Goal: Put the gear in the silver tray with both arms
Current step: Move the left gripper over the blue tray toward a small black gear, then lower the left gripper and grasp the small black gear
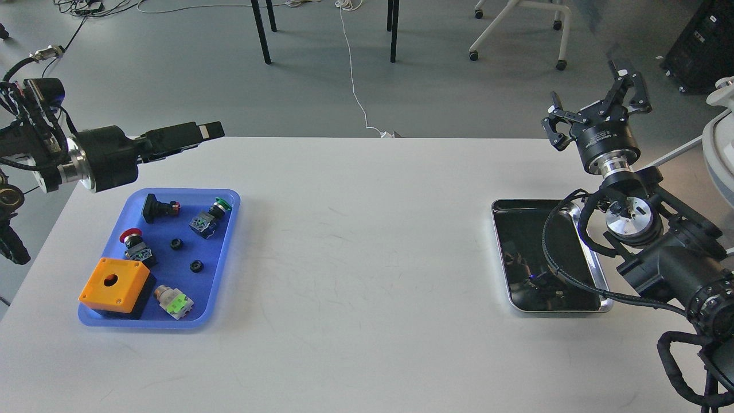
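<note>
Two small black gear-like rings (176, 244) (196, 266) lie in a blue tray (231, 229) on the left of the white table. The silver tray (500, 252) lies on the right, with nothing in it but reflections. My left gripper (198, 132) points right, above the table's back edge behind the blue tray. It is seen side-on, so its fingers cannot be told apart, and nothing shows in it. My right gripper (596, 102) is open and empty, raised beyond the silver tray's far end. My right arm and its hose cross the tray's right side.
The blue tray also holds an orange box with a hole (112, 285), a red push button (132, 240), a green push button (209, 218), a black switch (157, 207) and a green-and-white part (175, 301). Chair and table legs stand on the floor beyond the table.
</note>
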